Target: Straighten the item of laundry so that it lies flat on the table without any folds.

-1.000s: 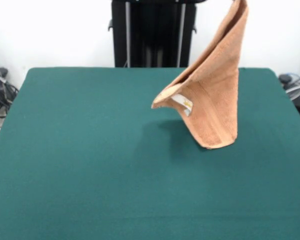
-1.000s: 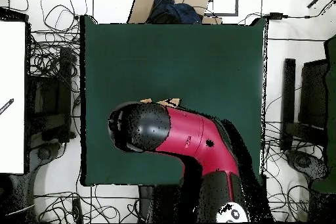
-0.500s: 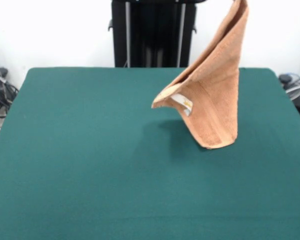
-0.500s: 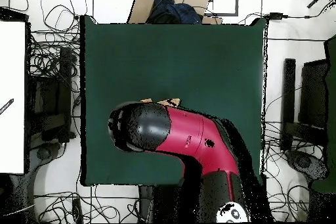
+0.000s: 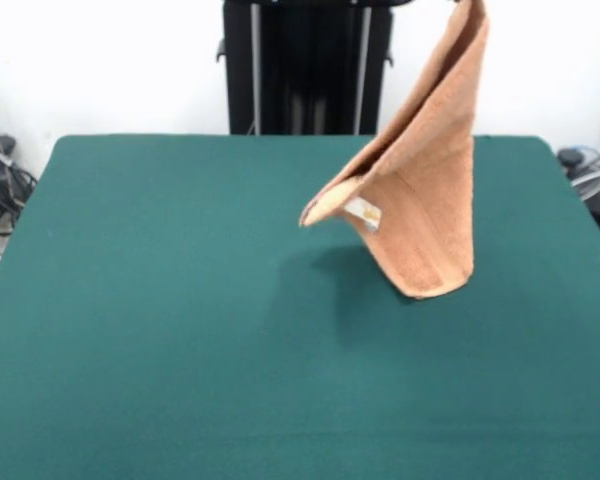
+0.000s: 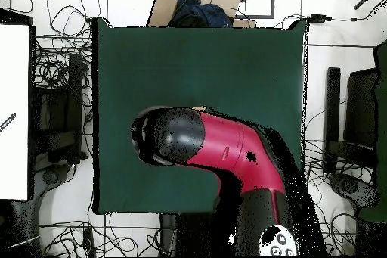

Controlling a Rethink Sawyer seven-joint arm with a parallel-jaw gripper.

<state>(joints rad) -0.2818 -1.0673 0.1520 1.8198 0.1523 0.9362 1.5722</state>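
So, going biggest to smallest:

table (image 5: 160,330): dark green, lying w/ its whole top bare; nothing resting flat on it.

arm (image 6: 227,149): red/black, reaching over the table's middle in the overhead view and hiding nearly all of what's hanging under it.

towel (image 5: 430,200): peach-orange, hanging from above the front view's top edge, lifted by one corner. Long axis running near vertical, leaning a bit; narrow end pointing up toward the grip, wide end pointing down. Lowest corner hanging just over the table or barely touching it, can't tell which. Still doubled, one flap sticking out sideways.

tag (image 5: 364,212): small, white, sitting under that sideways flap, well below the grip.

gripper: out of the front view, buried under the arm overhead, so can't tell how the jaws are standing. Towel is hanging taut from up there, so prob. held by its top corner.

step: lift-and-hang phase, I'm judging; cloth isn't spread yet.

next: prob. calling for lowering while dragging sideways, so the bottom edge lands first and the rest lays out w/o folds.
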